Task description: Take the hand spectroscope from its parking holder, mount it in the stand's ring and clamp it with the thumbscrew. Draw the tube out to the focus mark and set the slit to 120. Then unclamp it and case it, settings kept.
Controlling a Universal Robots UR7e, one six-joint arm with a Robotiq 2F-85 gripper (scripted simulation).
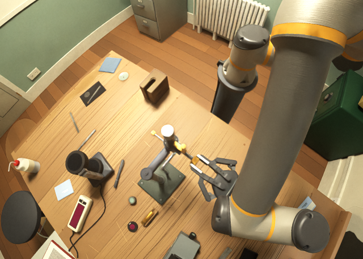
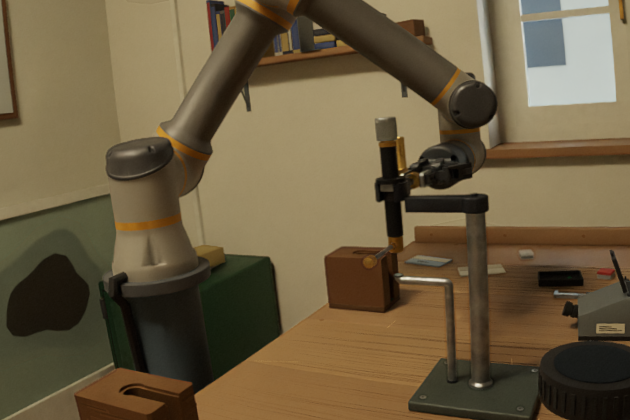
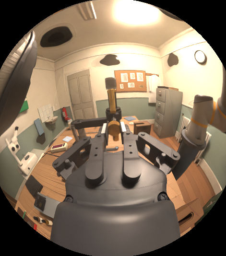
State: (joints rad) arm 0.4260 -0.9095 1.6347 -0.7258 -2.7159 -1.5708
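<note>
My gripper [image 1: 197,163] reaches level toward the stand's ring [image 2: 390,187] from the arm's side. The brass thumbscrew [image 3: 114,128] sits clamped in its fingers [image 2: 414,178]. The hand spectroscope [image 2: 389,179] stands upright in the ring, a black tube with a grey cap [image 1: 167,130] on top and a brass section [image 3: 111,100] below the cap. The stand [image 1: 161,177] rises from a dark square base near the middle of the bench. A yellow-tipped lever [image 1: 153,132] sticks out at the spectroscope's far side.
The wooden parking holder [image 1: 154,86] stands empty near the bench's far edge. A black lamp on a block [image 1: 88,165], a pen [image 1: 118,173], a handheld meter [image 1: 79,212], a wash bottle [image 1: 25,165] and small brass and round parts [image 1: 149,217] lie around the stand.
</note>
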